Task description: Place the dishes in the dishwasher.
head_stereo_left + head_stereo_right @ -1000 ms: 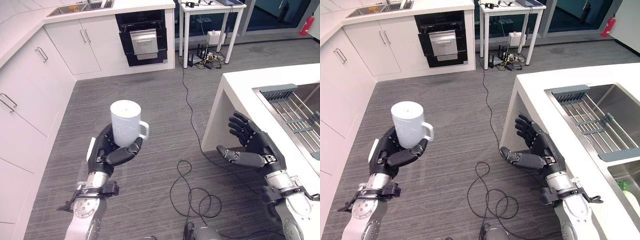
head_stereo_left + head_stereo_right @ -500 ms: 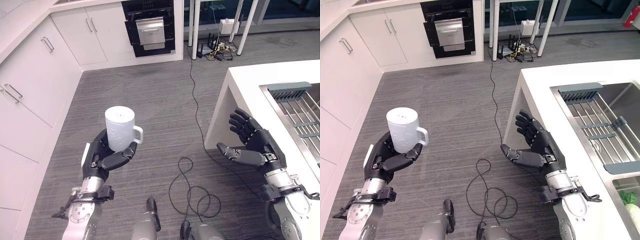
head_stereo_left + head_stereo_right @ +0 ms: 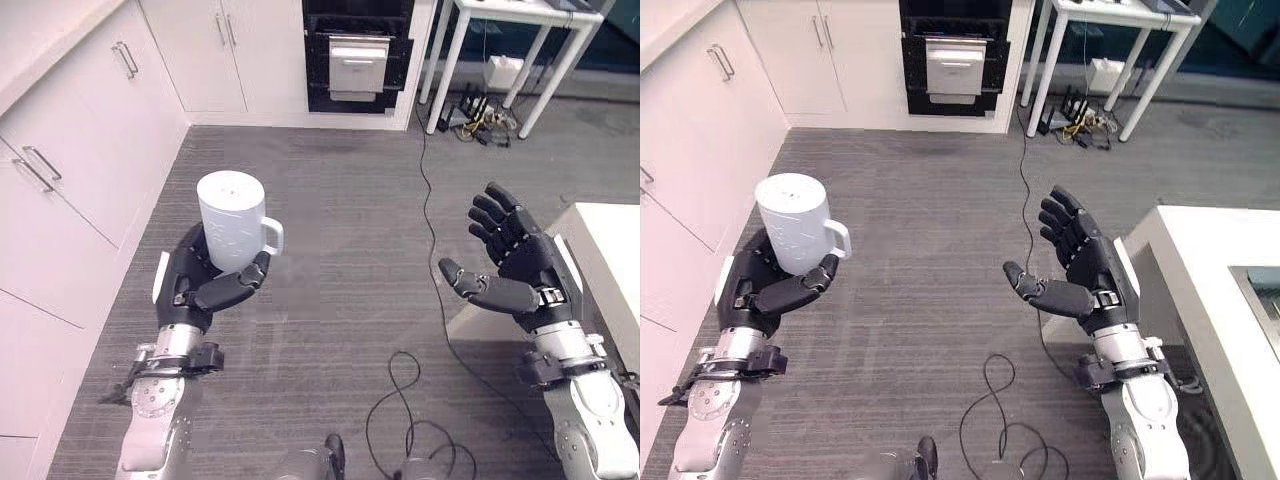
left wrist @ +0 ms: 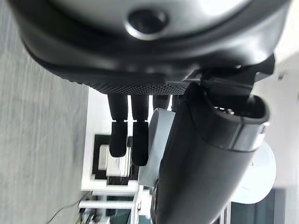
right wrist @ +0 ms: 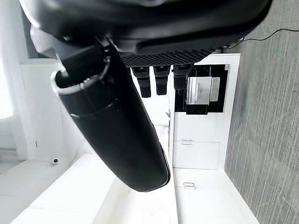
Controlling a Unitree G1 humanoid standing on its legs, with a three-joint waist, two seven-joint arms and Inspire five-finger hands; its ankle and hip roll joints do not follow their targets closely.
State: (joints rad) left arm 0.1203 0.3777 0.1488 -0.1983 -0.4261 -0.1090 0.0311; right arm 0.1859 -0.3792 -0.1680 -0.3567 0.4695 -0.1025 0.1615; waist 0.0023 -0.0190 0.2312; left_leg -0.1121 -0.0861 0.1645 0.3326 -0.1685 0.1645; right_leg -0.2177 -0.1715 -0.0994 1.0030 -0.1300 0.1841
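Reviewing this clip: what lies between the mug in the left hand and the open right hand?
Nothing solid: in the left eye view the white mug, gripped by the left hand, and the open right hand are separated by air, with bare grey floor beneath.

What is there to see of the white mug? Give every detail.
The white mug is a matte, faintly patterned cylinder that looks ceramic, with one loop handle on the side toward the robot's right. It is held bottom-up, its flat base on top, over the grey floor. The left hand curls around its lower part, thumb across the front.
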